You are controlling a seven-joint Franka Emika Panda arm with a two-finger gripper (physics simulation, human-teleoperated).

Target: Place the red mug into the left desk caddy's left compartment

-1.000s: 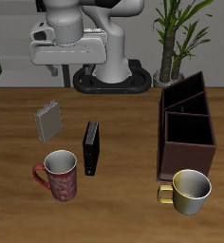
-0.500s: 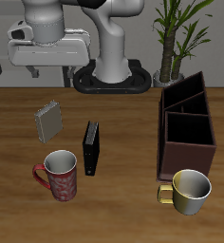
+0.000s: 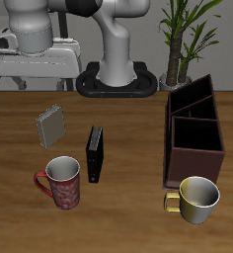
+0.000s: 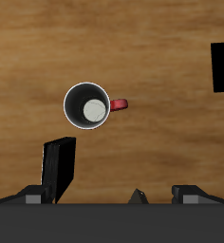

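The red mug (image 3: pixel 61 182) stands upright near the table's front edge, its handle pointing away from the caddy. In the wrist view the red mug (image 4: pixel 87 104) shows from straight above, with its pale grey inside and red handle. My gripper (image 3: pixel 37 83) hangs high over the back of the table, well above the mug and farther back than it. Its fingers (image 4: pixel 195 193) stand wide apart with nothing between them, so the gripper (image 4: pixel 114 195) is open. The dark brown left desk caddy (image 3: pixel 194 133) sits at the table's far side from the mug, and its back compartment (image 3: pixel 191 99) is the taller slanted end.
A black book (image 3: pixel 94 153) stands on edge between the mug and the caddy; the black book (image 4: pixel 57 163) also shows in the wrist view. A grey book (image 3: pixel 50 126) stands behind the mug. A shiny yellow mug (image 3: pixel 194 198) sits before the caddy. A potted plant (image 3: pixel 183 40) stands behind it.
The arm's hand has swung sideways along the back of the table, away from the caddy and towards the red mug's side. The things on the table have not moved.
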